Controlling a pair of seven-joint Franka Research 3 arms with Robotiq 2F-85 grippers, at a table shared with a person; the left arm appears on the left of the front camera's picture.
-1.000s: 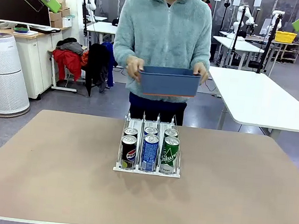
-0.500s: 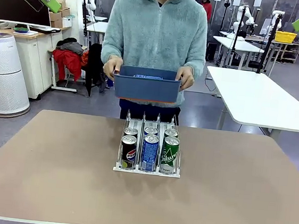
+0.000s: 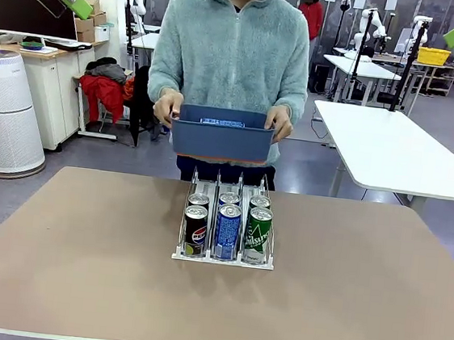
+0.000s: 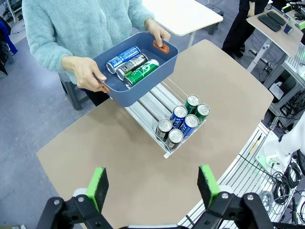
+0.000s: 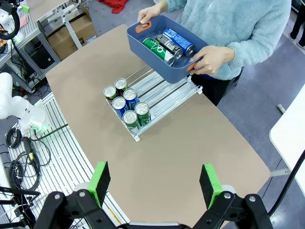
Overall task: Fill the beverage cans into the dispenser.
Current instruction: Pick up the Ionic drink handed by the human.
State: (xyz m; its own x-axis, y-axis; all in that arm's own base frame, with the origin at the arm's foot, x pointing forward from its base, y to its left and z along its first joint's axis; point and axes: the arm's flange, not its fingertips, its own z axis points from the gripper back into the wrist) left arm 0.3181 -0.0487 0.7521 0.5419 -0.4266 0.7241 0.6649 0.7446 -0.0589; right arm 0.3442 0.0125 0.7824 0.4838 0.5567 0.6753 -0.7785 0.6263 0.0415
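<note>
Six beverage cans [image 3: 227, 227] stand in the dispenser [image 3: 222, 260], two per lane at its near end. Three more lie in the blue bin [image 3: 220, 141] a person holds above its far end; I judge those remain. My left gripper [image 4: 152, 186] and right gripper [image 5: 155, 183] hang high above it, fingers apart, empty.

Far end of dispenser [image 4: 155, 102] behind bin [image 4: 143, 87]

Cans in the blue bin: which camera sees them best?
The left wrist view. It looks down into the blue bin, so all three cans lie in plain sight: blue-white, dark, green. The right wrist view shows them too, smaller. In the front view a blue sliver peeks over the bin's wall.
</note>
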